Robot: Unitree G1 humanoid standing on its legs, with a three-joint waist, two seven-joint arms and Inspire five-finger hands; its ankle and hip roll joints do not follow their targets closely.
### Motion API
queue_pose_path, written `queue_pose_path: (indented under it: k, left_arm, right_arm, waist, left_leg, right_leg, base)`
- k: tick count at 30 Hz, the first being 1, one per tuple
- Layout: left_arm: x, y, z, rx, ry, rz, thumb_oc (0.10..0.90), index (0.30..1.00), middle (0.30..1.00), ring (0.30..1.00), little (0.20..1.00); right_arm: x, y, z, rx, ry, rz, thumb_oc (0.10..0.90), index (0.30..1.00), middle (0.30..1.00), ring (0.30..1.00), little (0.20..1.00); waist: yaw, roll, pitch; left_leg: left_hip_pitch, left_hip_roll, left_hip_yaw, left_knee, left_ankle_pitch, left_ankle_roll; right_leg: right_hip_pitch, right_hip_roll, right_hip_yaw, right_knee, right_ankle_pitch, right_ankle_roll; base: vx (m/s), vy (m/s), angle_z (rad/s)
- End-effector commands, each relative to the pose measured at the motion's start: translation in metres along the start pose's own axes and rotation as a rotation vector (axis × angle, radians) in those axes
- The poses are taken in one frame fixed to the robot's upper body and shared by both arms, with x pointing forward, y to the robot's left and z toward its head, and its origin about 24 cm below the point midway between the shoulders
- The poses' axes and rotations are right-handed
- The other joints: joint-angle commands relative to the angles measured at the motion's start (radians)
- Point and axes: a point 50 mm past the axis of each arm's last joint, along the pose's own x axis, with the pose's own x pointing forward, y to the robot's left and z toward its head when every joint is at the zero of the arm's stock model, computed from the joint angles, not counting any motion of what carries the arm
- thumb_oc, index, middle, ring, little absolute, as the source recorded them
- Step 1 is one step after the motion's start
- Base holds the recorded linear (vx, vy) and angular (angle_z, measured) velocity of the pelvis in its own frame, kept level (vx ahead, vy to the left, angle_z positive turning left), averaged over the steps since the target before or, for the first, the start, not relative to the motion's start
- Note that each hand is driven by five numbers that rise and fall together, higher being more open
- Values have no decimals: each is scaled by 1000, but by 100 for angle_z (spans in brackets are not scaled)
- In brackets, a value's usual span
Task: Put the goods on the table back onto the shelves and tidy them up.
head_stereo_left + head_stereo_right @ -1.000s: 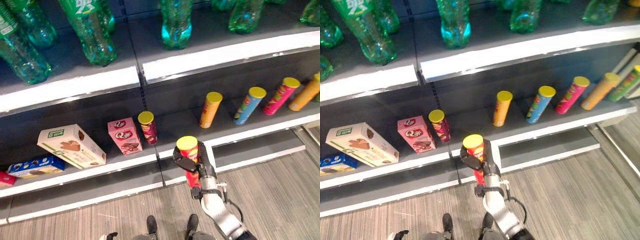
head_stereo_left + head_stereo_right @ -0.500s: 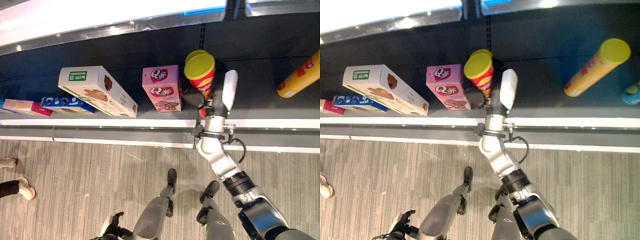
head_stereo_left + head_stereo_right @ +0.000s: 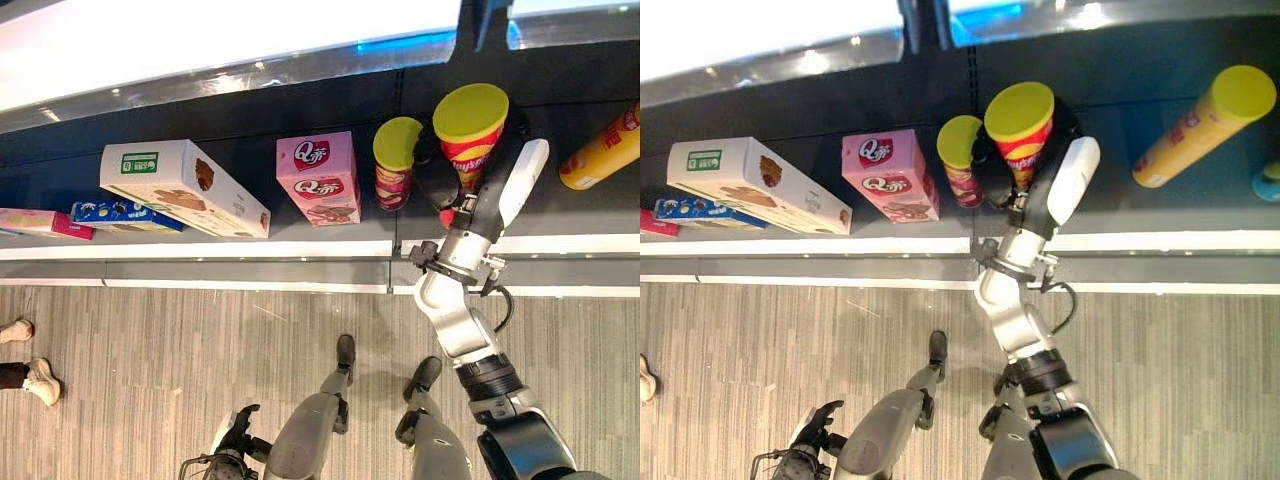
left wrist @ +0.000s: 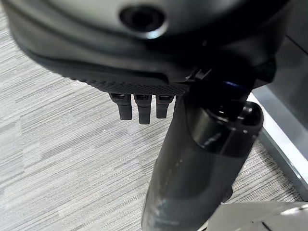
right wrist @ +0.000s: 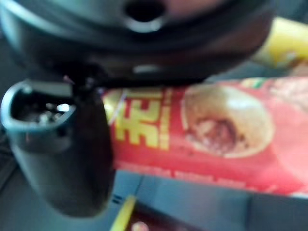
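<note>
Left eye view: we saw the right hand [image 3: 478, 185] wrapped around a red crisp can [image 3: 468, 130] with a yellow-green lid, over the dark shelf [image 3: 300, 215]; half a second earlier it overlapped the maroon crisp can [image 3: 394, 165], and now that can stood clear just beside the hand's thumb side.
Beyond that: a pink snack box [image 3: 318, 178], then a white biscuit box [image 3: 183, 187].
Other side of the hand: an orange can [image 3: 603, 152], well apart.
Right eye view: same grasp; the red can appeared tilted and, we judged, not yet set down, so placing beside the maroon can remained.
Left wrist view: the left hand [image 4: 142, 107] hung over the striped floor [image 4: 57, 159], fingers relaxed, holding nothing.
Right wrist view: the thumb [image 5: 62, 149] pressed against the red can's side.
</note>
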Motion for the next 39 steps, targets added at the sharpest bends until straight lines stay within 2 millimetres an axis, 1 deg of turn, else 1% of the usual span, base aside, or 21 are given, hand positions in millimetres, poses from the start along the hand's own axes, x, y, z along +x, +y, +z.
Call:
queue_pose_path:
  k: [1, 6, 7, 8, 9, 10, 11, 13, 16, 18, 23, 27, 29, 31, 32, 33, 35, 36, 37, 38, 39]
  left_arm:
    - [-5, 29, -33, 85, 88, 62, 800, 900, 900, 900, 900]
    - [-1, 31, -22, 68, 53, 76, 800, 900, 900, 900, 900]
    - [0, 31, -20, 69, 46, 77, 800, 900, 900, 900, 900]
    - [1, 32, -16, 74, 31, 79, 800, 900, 900, 900, 900]
    - [1, 32, -16, 74, 31, 79, 800, 900, 900, 900, 900]
    - [2, 32, -14, 78, 27, 79, 800, 900, 900, 900, 900]
    - [4, 34, -9, 91, 7, 79, 800, 900, 900, 900, 900]
    - [5, 34, -7, 95, 0, 79, 800, 900, 900, 900, 900]
    - [7, 37, 0, 104, -19, 85, 800, 900, 900, 900, 900]
    - [9, 37, 3, 111, -29, 87, 800, 900, 900, 900, 900]
    - [9, 36, 5, 114, -37, 84, 800, 900, 900, 900, 900]
    - [9, 36, 6, 117, -39, 85, 800, 900, 900, 900, 900]
    - [13, 40, 19, 109, -82, 105, 800, 900, 900, 900, 900]
    - [14, 43, 25, 118, -104, 119, 800, 900, 900, 900, 900]
    - [15, 45, 28, 127, -112, 126, 800, 900, 900, 900, 900]
    - [16, 47, 31, 138, -127, 138, 800, 900, 900, 900, 900]
    - [16, 50, 35, 146, -141, 153, 800, 900, 900, 900, 900]
    - [16, 50, 35, 146, -143, 154, 800, 900, 900, 900, 900]
    - [17, 52, 37, 149, -149, 166, 800, 900, 900, 900, 900]
    - [17, 54, 38, 153, -153, 173, 800, 900, 900, 900, 900]
    - [17, 55, 37, 156, -155, 180, 800, 900, 900, 900, 900]
  right_arm:
    - [10, 0, 54, 279, -176, -83, 400, 300, 300, 300, 300]
    - [2, 8, 50, 348, -102, -61, 400, 300, 300, 300, 300]
    - [2, 9, 49, 350, -97, -63, 400, 300, 300, 300, 300]
    - [3, 12, 46, 370, -72, -76, 400, 300, 300, 300, 300]
    - [3, 12, 46, 371, -72, -76, 400, 300, 300, 300, 300]
    - [5, 12, 46, 370, -71, -83, 400, 300, 300, 300, 300]
    - [12, 11, 46, 369, -79, -126, 400, 300, 300, 300, 300]
    - [14, 11, 47, 367, -85, -135, 400, 300, 300, 300, 300]
    - [26, 7, 55, 357, -140, -177, 400, 300, 300, 300, 300]
    - [29, 5, 59, 346, -173, -190, 400, 300, 300, 300, 300]
    - [35, -2, 60, 325, -194, -230, 400, 300, 300, 300, 300]
    - [37, -10, 69, 343, -239, -263, 400, 300, 300, 300, 300]
    - [35, -7, 71, 350, -250, -245, 400, 300, 300, 300, 300]
    - [35, -6, 73, 351, -265, -230, 400, 300, 300, 300, 300]
    - [35, -5, 73, 343, -275, -221, 400, 300, 300, 300, 300]
    - [35, -5, 74, 335, -287, -213, 400, 300, 300, 300, 300]
    - [34, -3, 76, 345, -291, -206, 400, 300, 300, 300, 300]
    - [35, -3, 76, 345, -292, -208, 400, 300, 300, 300, 300]
    - [34, -1, 76, 353, -290, -203, 400, 300, 300, 300, 300]
    - [34, 1, 77, 362, -291, -194, 400, 300, 300, 300, 300]
    - [34, 3, 78, 372, -293, -186, 400, 300, 300, 300, 300]
  waist:
    - [-15, -56, -48]
    - [-27, -53, -35]
    - [-27, -50, -31]
    - [-27, -40, -23]
    - [-27, -41, -24]
    - [-26, -37, -22]
    - [-22, -24, -20]
    - [-22, -20, -20]
    - [-20, 8, -24]
    - [-20, 16, -26]
    - [-24, 30, -30]
    - [-36, 35, -31]
    - [-41, 38, -22]
    - [-44, 39, -17]
    - [-43, 40, -20]
    - [-44, 42, -17]
    - [-45, 44, -13]
    - [-48, 43, -7]
    - [-48, 45, -3]
    - [-43, 48, -8]
    - [-43, 51, -5]
  left_leg:
    - [-103, 18, -52, 154, -152, -31]
    - [-122, 20, -52, 164, -152, -32]
    - [-127, 18, -53, 165, -151, -32]
    - [-147, 14, -55, 169, -148, -34]
    - [-148, 14, -55, 170, -148, -34]
    - [-156, 14, -56, 172, -147, -34]
    - [-173, 10, -57, 172, -143, -35]
    - [-178, 9, -57, 170, -141, -35]
    - [-201, -1, -52, 166, -135, -35]
    - [-207, -7, -51, 165, -135, -33]
    - [-213, -14, -47, 159, -135, -31]
    - [-205, -18, -40, 154, -137, -30]
    - [-212, -22, -37, 156, -135, -29]
    - [-221, -25, -37, 160, -135, -28]
    - [-213, -21, -45, 158, -159, -35]
    - [-217, -21, -45, 161, -160, -36]
    - [-226, -23, -44, 165, -160, -36]
    - [-238, -27, -35, 169, -138, -30]
    - [-244, -27, -35, 172, -138, -30]
    - [-234, -22, -44, 171, -162, -37]
    - [-237, -23, -43, 172, -162, -38]
  right_leg:
    - [13, -147, 93, -8, 24, 106]
    - [-6, -147, 92, -2, 26, 104]
    - [-12, -147, 91, -1, 26, 104]
    - [-31, -151, 91, 0, 29, 104]
    - [-32, -151, 92, 1, 29, 104]
    - [-39, -152, 92, 1, 31, 104]
    - [-59, -156, 93, 4, 33, 105]
    - [-66, -158, 93, 4, 34, 106]
    - [-99, -168, 101, 8, 40, 109]
    - [-108, -174, 106, 8, 44, 111]
    - [-118, -182, 111, 7, 50, 115]
    - [-119, -187, 117, 8, 53, 117]
    - [-130, -192, 118, 8, 58, 118]
    - [-137, -194, 120, 11, 60, 118]
    - [-131, -188, 130, 10, 41, 129]
    - [-136, -188, 132, 12, 42, 128]
    - [-141, -190, 132, 13, 43, 128]
    - [-151, -197, 122, 15, 61, 118]
    - [-155, -197, 122, 15, 62, 118]
    - [-148, -191, 133, 15, 42, 128]
    - [-151, -191, 132, 15, 43, 129]
  base:
    - [0, 0, 0]
    - [-10, -6, -2]
    - [-43, -25, -3]
    - [-33, -18, -1]
    - [-35, -17, 0]
    - [0, 0, 0]
    - [-21, -13, 4]
    - [-5, -6, 2]
    - [-1, 33, -2]
    - [1, 32, -5]
    - [1, 4, -1]
    - [3, 6, -2]
    - [-5, 15, -15]
    - [30, -8, -4]
    - [74, -20, 2]
    - [72, -24, 2]
    - [-44, 8, 0]
    - [-87, 19, -3]
    - [-1, 2, -3]
    - [79, -19, -1]
    - [83, -16, 1]
